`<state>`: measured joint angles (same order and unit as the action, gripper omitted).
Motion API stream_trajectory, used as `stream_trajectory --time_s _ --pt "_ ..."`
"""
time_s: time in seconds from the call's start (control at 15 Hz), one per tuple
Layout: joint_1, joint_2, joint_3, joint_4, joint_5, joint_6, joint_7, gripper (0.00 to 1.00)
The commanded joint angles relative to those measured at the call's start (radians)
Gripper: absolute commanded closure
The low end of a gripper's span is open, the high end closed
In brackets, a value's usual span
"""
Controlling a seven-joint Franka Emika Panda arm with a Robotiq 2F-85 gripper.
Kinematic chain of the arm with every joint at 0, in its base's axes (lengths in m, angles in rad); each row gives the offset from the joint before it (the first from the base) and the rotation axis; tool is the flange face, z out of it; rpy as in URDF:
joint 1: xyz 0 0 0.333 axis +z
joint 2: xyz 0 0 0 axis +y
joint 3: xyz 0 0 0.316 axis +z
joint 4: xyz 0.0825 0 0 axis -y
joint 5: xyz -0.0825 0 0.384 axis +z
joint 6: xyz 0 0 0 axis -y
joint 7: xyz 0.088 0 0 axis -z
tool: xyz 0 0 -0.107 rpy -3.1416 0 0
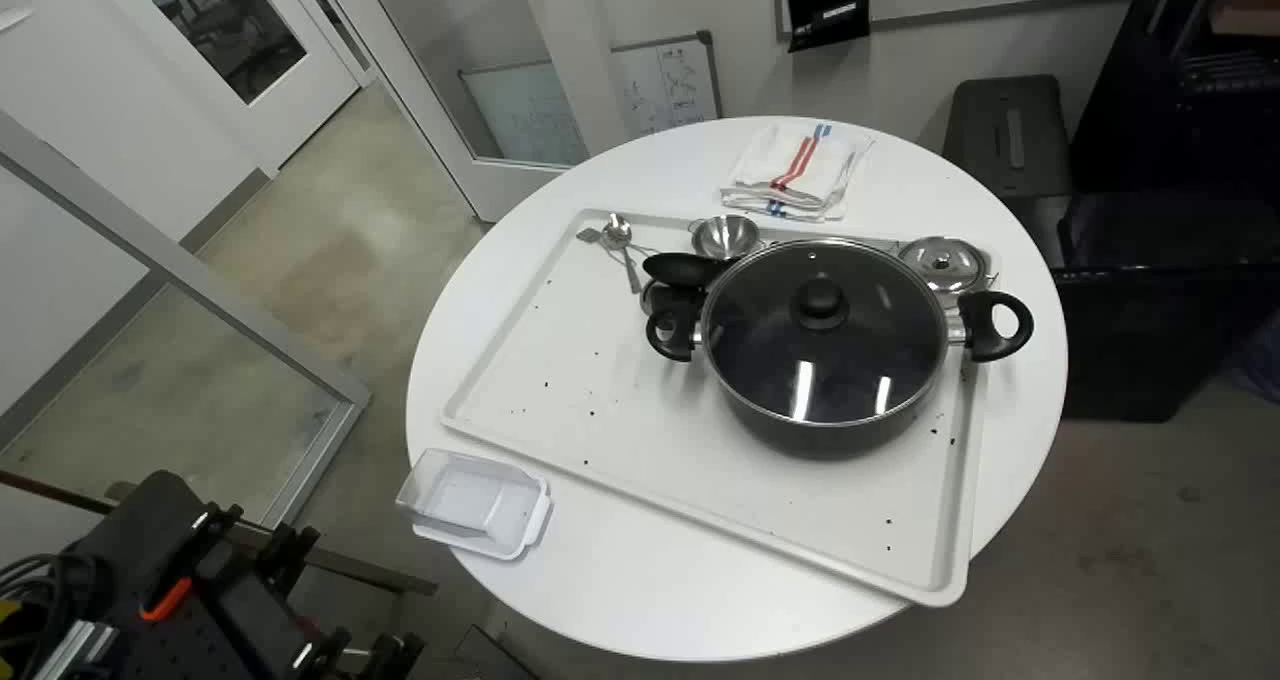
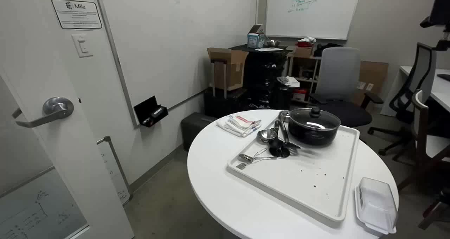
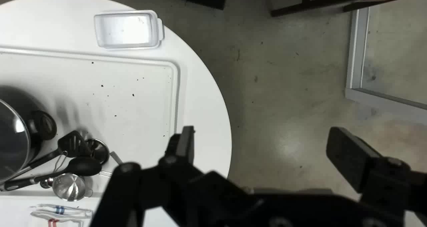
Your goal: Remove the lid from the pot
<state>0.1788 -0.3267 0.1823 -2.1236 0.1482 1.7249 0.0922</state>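
Observation:
The round glass lid (image 1: 825, 350) with its dark centre knob sits on the wide black pot (image 1: 830, 442). The lid (image 2: 306, 118) also rests level on the pot (image 2: 312, 137) in an exterior view. The pot stands on a white tray (image 1: 560, 430). In the wrist view only part of the lid (image 3: 11, 133) and of the pot (image 3: 23, 98) shows at the left edge. My gripper (image 3: 261, 129) is open and empty, with its fingers wide apart over the table's edge and the floor, away from the pot. The gripper shows in neither exterior view.
Black utensils (image 3: 83, 167), metal cups (image 1: 727, 235) and spoons crowd one side of the pot. A small metal lidded vessel (image 1: 942, 263) stands close to the pot. A folded towel (image 1: 798, 170) and a clear plastic container (image 1: 478, 500) lie on the round table (image 1: 1030, 380).

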Motion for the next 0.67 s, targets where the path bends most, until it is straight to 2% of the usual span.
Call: stream_trajectory --time_s 0.0,0.4,0.6 --pt "-0.003 0.001 0.003 0.003 0.001 -0.003 0.0 0.0" --pt "-0.003 0.001 0.003 0.003 0.001 -0.003 0.0 0.0" --pt "-0.026 0.031 -0.012 0.007 -0.014 0.031 0.007 0.0"
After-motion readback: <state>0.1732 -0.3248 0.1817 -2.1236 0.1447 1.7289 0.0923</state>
